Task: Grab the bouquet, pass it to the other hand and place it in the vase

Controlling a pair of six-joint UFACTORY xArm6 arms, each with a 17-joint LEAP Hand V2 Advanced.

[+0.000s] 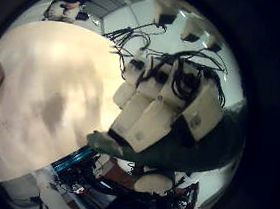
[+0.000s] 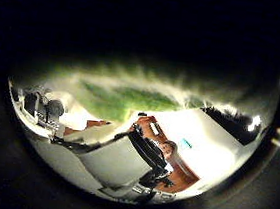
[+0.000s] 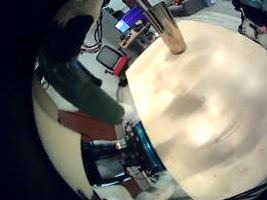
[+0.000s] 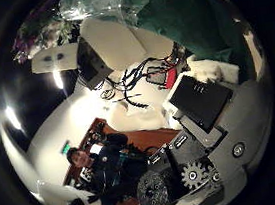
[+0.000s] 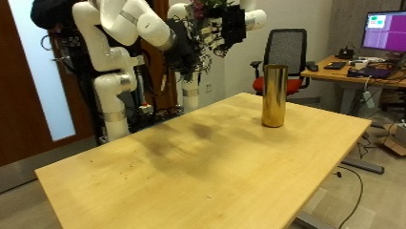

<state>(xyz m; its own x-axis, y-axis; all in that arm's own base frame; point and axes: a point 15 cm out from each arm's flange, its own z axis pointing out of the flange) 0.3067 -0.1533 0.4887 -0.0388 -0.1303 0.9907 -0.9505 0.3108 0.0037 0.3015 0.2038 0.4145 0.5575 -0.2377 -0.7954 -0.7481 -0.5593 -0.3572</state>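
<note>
Both hands meet high above the table's far side, around a dark bouquet (image 5: 213,10). In the left little finger side palm view the right hand (image 1: 160,102) has its fingers curled round the bouquet's green wrapping (image 1: 125,149). The right thumb side palm view shows the flowers (image 4: 44,35) and clear wrap (image 4: 105,1), with the left hand (image 4: 120,44) beside them. Green leaves (image 2: 131,99) fill much of the left thumb side palm view, so the bouquet is close to that palm. Whether the left hand's fingers grip it is hidden. The tall gold vase (image 5: 273,95) stands upright on the table (image 5: 191,162), below and beside the hands.
An office chair (image 5: 290,52) and a desk with a monitor (image 5: 385,33) stand beyond the table's far edge. The vase (image 3: 169,30) is the only thing on the table top (image 3: 203,110).
</note>
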